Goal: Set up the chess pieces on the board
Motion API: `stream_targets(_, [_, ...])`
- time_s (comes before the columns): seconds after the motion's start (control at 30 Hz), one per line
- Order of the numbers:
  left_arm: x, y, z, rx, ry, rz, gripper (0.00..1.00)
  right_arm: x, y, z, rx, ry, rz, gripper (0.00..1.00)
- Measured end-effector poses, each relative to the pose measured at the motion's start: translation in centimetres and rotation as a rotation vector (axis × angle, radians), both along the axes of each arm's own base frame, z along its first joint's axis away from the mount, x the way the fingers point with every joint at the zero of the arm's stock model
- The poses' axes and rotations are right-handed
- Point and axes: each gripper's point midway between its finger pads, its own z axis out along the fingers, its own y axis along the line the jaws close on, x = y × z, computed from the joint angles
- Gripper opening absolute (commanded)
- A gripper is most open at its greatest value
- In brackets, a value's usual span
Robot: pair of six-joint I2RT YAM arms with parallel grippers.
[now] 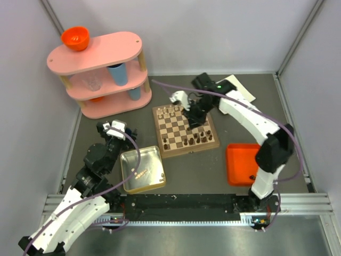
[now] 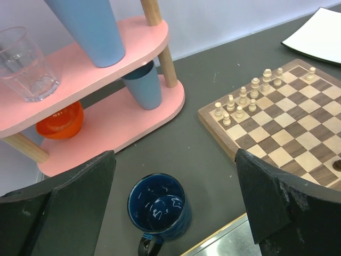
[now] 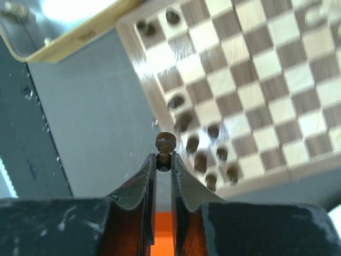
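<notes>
Dark wood chess piece [image 3: 165, 142] was pinched by its stem in the right gripper [image 3: 163, 162], jaws almost together. Only the right wrist view showed that grip. Overhead, that arm hung over the far half of the board [image 1: 185, 130], which sat mid-tabletop towards the far edge.

Other dark pieces [image 1: 193, 140] stood in rows along the board's near edge, a few more by its near left corner. Cream pieces [image 2: 245, 98] lined its far left corner, clearest from the left wrist.

Left gripper [image 2: 173, 154] was spread wide, holding nothing, above a blue mug [image 2: 158, 205]; the mug showed only in that view. Same view picked out a clear glass [image 2: 26, 64] and blue cups [image 2: 93, 26] on the pink shelf [image 1: 98, 72].

Silver tin [image 1: 142, 169] sat off the board's near left corner, small bits inside, too small to identify. Orange tray [image 1: 242, 164] sat near the tabletop's right near corner.
</notes>
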Motion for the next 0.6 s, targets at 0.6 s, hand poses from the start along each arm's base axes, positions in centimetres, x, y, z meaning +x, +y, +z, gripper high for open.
stream_targets(0.6, [-0.3,1.1,1.1,-0.012,-0.041,0.044,0.99,2.8,12.2,-6.8,-0.207,-0.080,0.162,0.08])
